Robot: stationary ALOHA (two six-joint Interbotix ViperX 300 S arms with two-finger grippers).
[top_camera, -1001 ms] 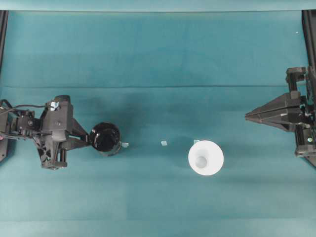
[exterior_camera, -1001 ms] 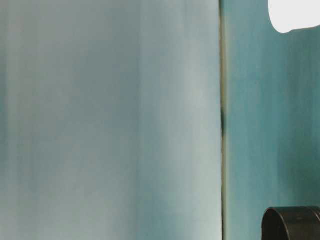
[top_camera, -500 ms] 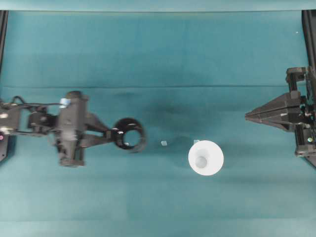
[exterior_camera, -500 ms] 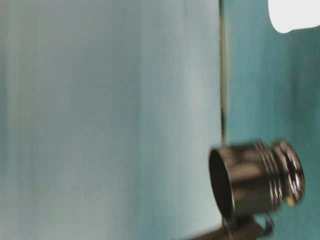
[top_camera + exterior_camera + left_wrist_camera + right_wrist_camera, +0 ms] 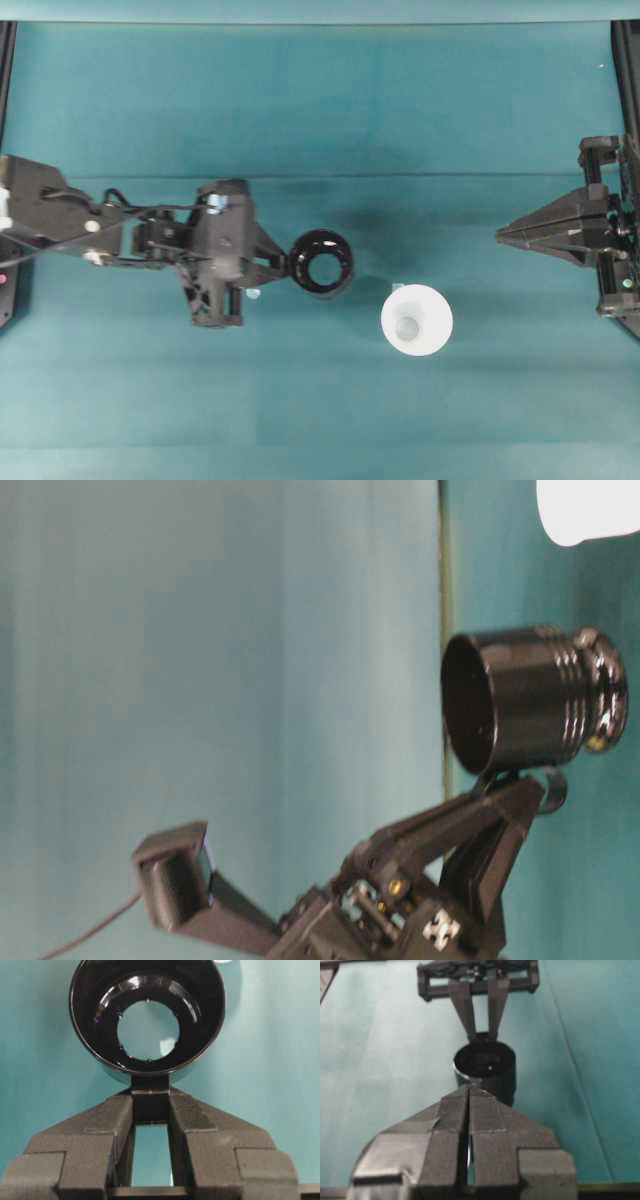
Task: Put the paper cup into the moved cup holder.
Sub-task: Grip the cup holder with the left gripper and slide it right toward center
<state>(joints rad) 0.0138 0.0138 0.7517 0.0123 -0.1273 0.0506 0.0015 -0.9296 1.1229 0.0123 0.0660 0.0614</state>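
Black cup holder [image 5: 322, 264] hung pinched by its tab in the left hand [image 5: 284, 270]; a thin grip risked dropping it short of the paper cup [image 5: 416, 319] ahead.

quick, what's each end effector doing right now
Left end effector: closed on the handle tab of the cup holder.
Right end effector: closed, holding nothing.
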